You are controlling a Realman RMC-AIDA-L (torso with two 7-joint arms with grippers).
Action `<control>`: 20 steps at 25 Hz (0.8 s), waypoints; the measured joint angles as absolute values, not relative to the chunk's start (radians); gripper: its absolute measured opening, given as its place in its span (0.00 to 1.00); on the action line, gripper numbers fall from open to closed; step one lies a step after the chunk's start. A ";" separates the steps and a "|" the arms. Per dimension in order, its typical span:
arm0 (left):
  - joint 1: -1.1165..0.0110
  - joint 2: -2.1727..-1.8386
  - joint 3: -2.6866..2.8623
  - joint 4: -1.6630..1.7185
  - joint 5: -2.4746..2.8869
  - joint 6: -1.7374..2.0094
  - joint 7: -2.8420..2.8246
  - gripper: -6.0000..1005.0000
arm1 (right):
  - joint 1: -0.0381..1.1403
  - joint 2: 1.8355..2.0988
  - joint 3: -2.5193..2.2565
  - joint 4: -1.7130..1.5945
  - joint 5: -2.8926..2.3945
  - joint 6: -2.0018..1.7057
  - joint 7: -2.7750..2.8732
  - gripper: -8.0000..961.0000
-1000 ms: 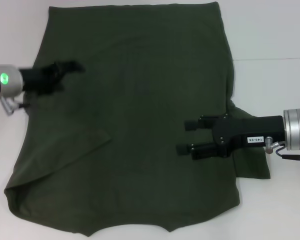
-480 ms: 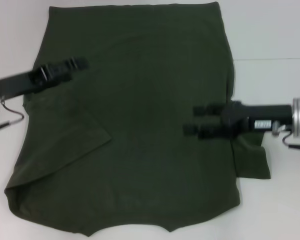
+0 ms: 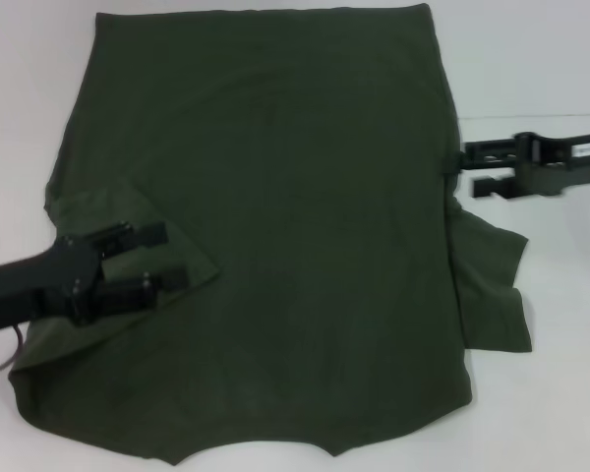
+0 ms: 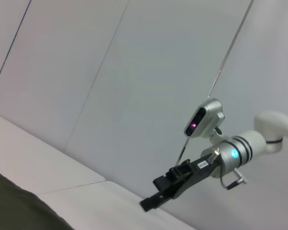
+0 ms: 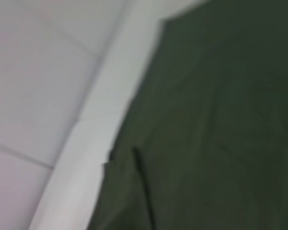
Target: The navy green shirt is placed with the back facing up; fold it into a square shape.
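— Where is the navy green shirt (image 3: 275, 236) found?
— It is spread flat on the white tabletop (image 3: 531, 59), plain side up, with its left sleeve folded onto the body.
— And the pincers?
— The left pincer (image 3: 165, 258) is seen over that folded sleeve, its fingers parted, with nothing held. The right pincer (image 3: 464, 169) is placed at the shirt's right edge, above the spread sleeve; its fingers are also parted and empty.

The navy green shirt (image 3: 275, 226) lies flat on the table (image 3: 531, 59), left gripper (image 3: 157, 261) over its left sleeve, right gripper (image 3: 469, 169) at its right edge
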State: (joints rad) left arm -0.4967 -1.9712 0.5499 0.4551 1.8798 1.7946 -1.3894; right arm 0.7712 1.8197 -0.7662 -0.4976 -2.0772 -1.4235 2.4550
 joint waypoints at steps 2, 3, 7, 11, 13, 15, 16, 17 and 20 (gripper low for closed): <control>-0.489 -1.978 0.550 0.455 1.880 1.793 -1.361 0.92 | 0.764 1.807 -0.740 -0.522 -2.122 -1.458 2.547 0.94; -0.486 -1.983 0.551 0.455 1.880 1.792 -1.350 0.92 | 0.757 1.803 -0.723 -0.534 -2.142 -1.478 2.581 0.94; -0.485 -1.987 0.555 0.458 1.887 1.805 -1.329 0.92 | 0.736 1.791 -0.681 -0.545 -2.210 -1.538 2.638 0.94; -0.486 -1.988 0.573 0.461 1.888 1.798 -1.300 0.92 | 0.726 1.787 -0.676 -0.545 -2.299 -1.576 2.660 0.94; -0.491 -1.988 0.577 0.461 1.888 1.787 -1.288 0.92 | 0.727 1.786 -0.676 -0.542 -2.340 -1.585 2.665 0.94; -0.497 -1.988 0.578 0.461 1.888 1.783 -1.281 0.92 | 0.728 1.787 -0.677 -0.539 -2.370 -1.585 2.669 0.94; -0.500 -1.988 0.578 0.462 1.888 1.782 -1.279 0.92 | 0.729 1.788 -0.679 -0.536 -2.384 -1.584 2.671 0.94; -0.503 -1.988 0.578 0.462 1.888 1.782 -1.276 0.92 | 0.729 1.790 -0.681 -0.533 -2.396 -1.582 2.671 0.94; -0.509 -1.992 0.577 0.462 1.888 1.778 -1.270 0.92 | 0.728 1.794 -0.684 -0.523 -2.412 -1.569 2.665 0.94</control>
State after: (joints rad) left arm -0.5092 -1.9920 0.5773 0.4618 1.8884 1.7781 -1.2695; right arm 0.7275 1.7937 -0.6844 -0.5229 -2.4121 -1.5692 2.6647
